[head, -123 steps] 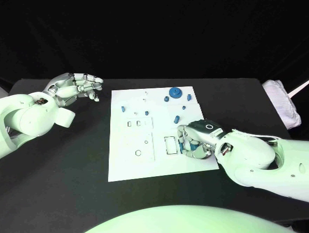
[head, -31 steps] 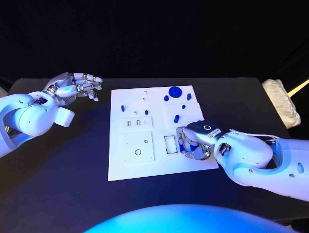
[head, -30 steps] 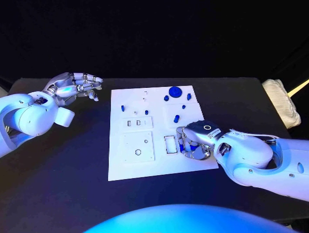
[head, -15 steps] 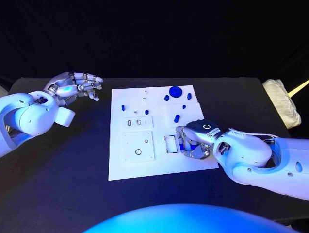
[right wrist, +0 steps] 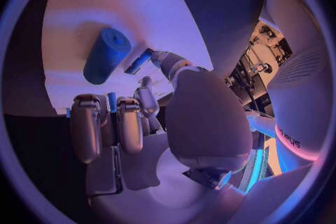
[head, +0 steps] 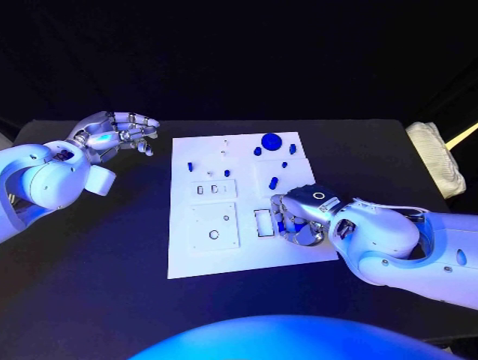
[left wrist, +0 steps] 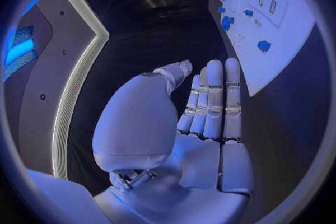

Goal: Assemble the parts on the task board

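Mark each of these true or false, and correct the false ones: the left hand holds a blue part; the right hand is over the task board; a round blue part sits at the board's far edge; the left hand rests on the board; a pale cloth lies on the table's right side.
1. The left hand holds a blue part. False: its fingers are apart and it holds nothing.
2. The right hand is over the task board. True: it is at the board's near right part, among small blue pieces.
3. A round blue part sits at the board's far edge. True.
4. The left hand rests on the board. False: it is off the board, beside its far left corner.
5. A pale cloth lies on the table's right side. True.
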### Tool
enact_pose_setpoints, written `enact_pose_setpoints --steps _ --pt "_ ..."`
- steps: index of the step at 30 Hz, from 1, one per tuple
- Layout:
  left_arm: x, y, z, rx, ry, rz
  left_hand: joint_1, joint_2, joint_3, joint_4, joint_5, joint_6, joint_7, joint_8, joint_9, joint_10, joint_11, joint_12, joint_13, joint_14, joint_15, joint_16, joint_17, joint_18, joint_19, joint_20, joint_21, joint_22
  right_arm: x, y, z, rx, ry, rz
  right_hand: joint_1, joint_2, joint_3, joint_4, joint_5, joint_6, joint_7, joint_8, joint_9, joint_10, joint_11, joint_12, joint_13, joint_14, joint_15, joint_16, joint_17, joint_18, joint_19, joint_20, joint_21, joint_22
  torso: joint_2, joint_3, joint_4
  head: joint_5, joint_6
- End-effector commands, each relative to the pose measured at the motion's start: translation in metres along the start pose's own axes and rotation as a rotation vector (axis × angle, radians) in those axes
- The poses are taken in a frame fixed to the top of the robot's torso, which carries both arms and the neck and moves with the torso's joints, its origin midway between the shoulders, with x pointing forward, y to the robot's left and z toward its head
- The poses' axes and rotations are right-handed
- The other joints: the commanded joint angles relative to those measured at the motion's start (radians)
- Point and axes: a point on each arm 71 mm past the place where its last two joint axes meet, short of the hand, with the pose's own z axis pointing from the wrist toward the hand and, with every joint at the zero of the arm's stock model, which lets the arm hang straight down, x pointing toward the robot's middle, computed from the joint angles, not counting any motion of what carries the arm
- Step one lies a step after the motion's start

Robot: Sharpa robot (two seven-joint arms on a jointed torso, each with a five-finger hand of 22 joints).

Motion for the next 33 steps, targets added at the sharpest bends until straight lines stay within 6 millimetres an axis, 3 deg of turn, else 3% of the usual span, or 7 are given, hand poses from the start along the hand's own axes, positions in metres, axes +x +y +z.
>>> enact_pose_setpoints --steps 1,9,13,33 --pt "0.002 -0.001 0.0 0.008 0.017 -0.003 -0.011 0.001 -0.004 -0.004 -0.003 -0.007 0.033 0.004 -0.001 -0.008 0.0 0.004 -0.001 -0.006 0.002 0.004 -0.001 0.013 0.0 0.006 -0.006 0.0 0.002 -0.003 -0.001 0.008 -0.005 -0.017 0.005 0.001 0.013 -0.003 -0.016 0.005 -0.001 0.003 -0.001 0.01 0.002 0.002 0.002 0.1 -0.008 0.004 0.245 -0.003 0.078 -0.003 0.004 0.237 0.001 0.0005 0.0 0.0 0.0" --pt "0.002 -0.001 0.0 0.008 0.017 -0.003 -0.011 0.001 -0.004 -0.004 -0.003 -0.007 0.033 0.004 -0.001 -0.008 0.0 0.004 -0.001 -0.006 0.002 0.004 -0.001 0.013 0.0 0.006 -0.006 0.0 -0.003 0.0 -0.003 -0.016 -0.06 0.004 -0.014 0.001 0.043 -0.028 -0.099 0.013 -0.004 0.006 0.0 0.021 0.0 0.006 0.009 0.1 -0.01 0.005 0.246 -0.004 0.08 -0.004 0.008 0.238 0.001 0.0002 0.0001 0.0 0.0" --pt "0.002 -0.001 0.0 0.007 0.018 -0.004 -0.011 0.001 -0.004 -0.004 -0.003 -0.007 0.033 0.004 -0.001 -0.008 0.0 0.004 -0.001 -0.006 0.002 0.004 -0.001 0.013 0.0 0.006 -0.006 0.0 -0.005 0.001 -0.004 -0.027 -0.089 0.018 -0.018 0.001 0.045 -0.031 -0.113 0.015 -0.005 0.008 0.0 0.023 0.0 0.007 0.01 0.1 -0.01 0.005 0.247 -0.004 0.08 -0.005 0.01 0.239 0.001 0.0001 0.0001 0.0 -0.001" --pt "0.002 0.0 0.0 0.005 0.017 -0.01 -0.013 0.002 -0.005 -0.003 -0.003 -0.009 0.033 0.007 -0.005 -0.01 0.001 0.007 -0.005 -0.007 0.003 0.006 -0.003 0.013 0.0 0.007 -0.007 0.0 -0.009 0.001 -0.008 -0.028 -0.132 0.039 -0.025 0.003 0.053 -0.029 -0.119 0.022 -0.007 0.009 0.0 0.032 -0.003 0.01 0.016 0.101 -0.012 0.008 0.25 -0.006 0.083 -0.006 0.02 0.241 0.0 -0.0004 0.0002 -0.001 -0.001"
